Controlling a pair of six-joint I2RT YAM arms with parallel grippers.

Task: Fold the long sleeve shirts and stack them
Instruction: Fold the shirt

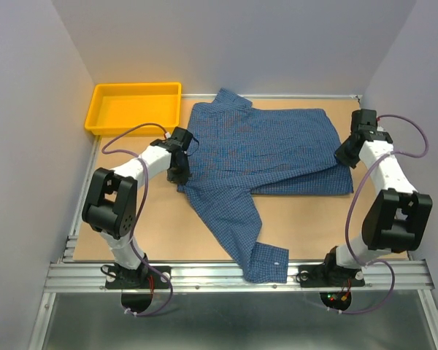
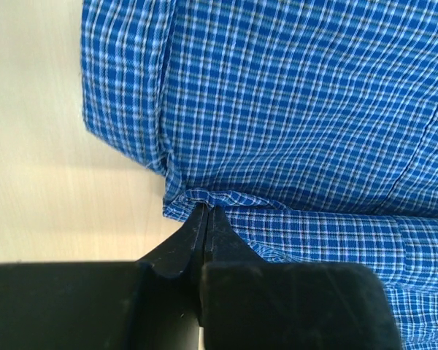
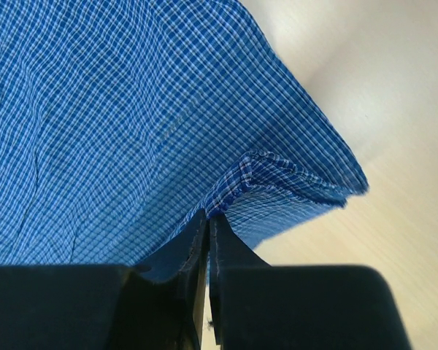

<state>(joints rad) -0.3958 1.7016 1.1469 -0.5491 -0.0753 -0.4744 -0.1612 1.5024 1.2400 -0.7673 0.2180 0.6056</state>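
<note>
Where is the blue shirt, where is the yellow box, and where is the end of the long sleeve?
blue shirt point(image 1: 277, 146): top view, on the middle of its body.
yellow box point(image 1: 135, 109): top view, on its bare floor.
sleeve cuff point(image 1: 269, 262): top view, on the very end of the stretched-out sleeve.

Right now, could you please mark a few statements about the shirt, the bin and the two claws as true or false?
1. The shirt lies inside the yellow bin. False: it lies spread on the table, beside the bin.
2. The right claw is shut on the shirt's edge. True.
3. One sleeve trails toward the near table edge. True.
4. The left claw hangs open over the bin. False: it is shut on the shirt's left edge.
</note>
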